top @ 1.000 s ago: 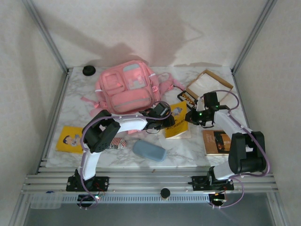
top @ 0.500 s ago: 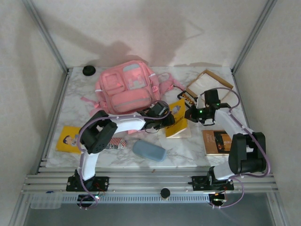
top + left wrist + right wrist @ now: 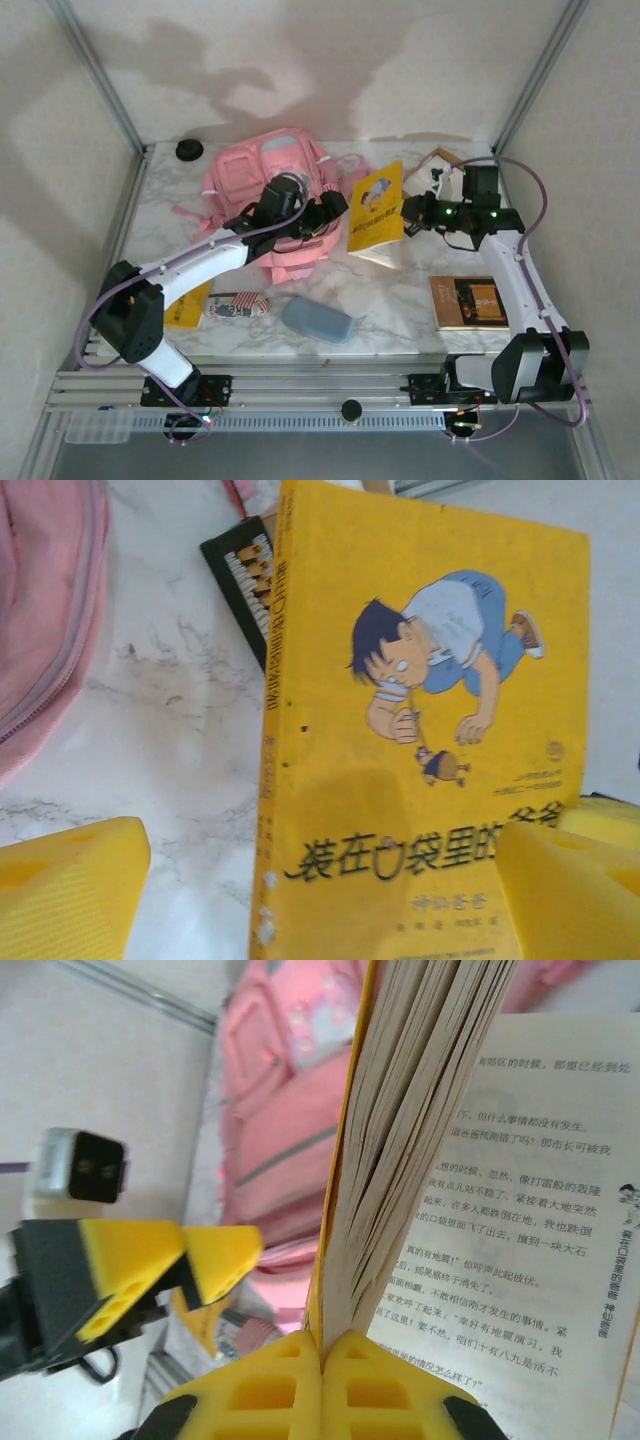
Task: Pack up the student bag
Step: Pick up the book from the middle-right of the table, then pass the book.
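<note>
The large soft pink fabric student bag (image 3: 262,195), with pale grey-blue panels and pink straps, lies on the white marble-patterned counter (image 3: 400,300) toward 11 o'clock in the top view. The left arm reaches across the bag's front. The left gripper (image 3: 320,885) is at the bag's 3 o'clock edge. It is released, with its yellow foam pads (image 3: 70,880) standing wide apart and pressing on nothing. It faces the cover of a yellow paperback book (image 3: 377,205) showing a cartoon boy in a blue top and black Chinese lettering.

That book is at 3 o'clock from the bag, raised off the counter and tilted up on edge. The right gripper (image 3: 322,1358) is clenched on it from the 3 o'clock side. Its two yellow pads meet on the right-hand edge of the cover and page block. In the right wrist view a printed page of Chinese text (image 3: 520,1210) shows beside the page block. It belongs to the same book.

A shallow brown cardboard box (image 3: 438,160) sits at 2 o'clock on the counter, partly hidden by the right arm. A brown-covered book (image 3: 470,302) lies flat at 4 o'clock. At 6 o'clock from the bag lies a small blue-grey oval case (image 3: 317,320). Toward 7 o'clock lie a small patterned pouch (image 3: 235,304) and a flat yellow booklet (image 3: 187,305) partly under the left arm. A black round disc (image 3: 188,150) sits in the 10 o'clock corner.
</note>
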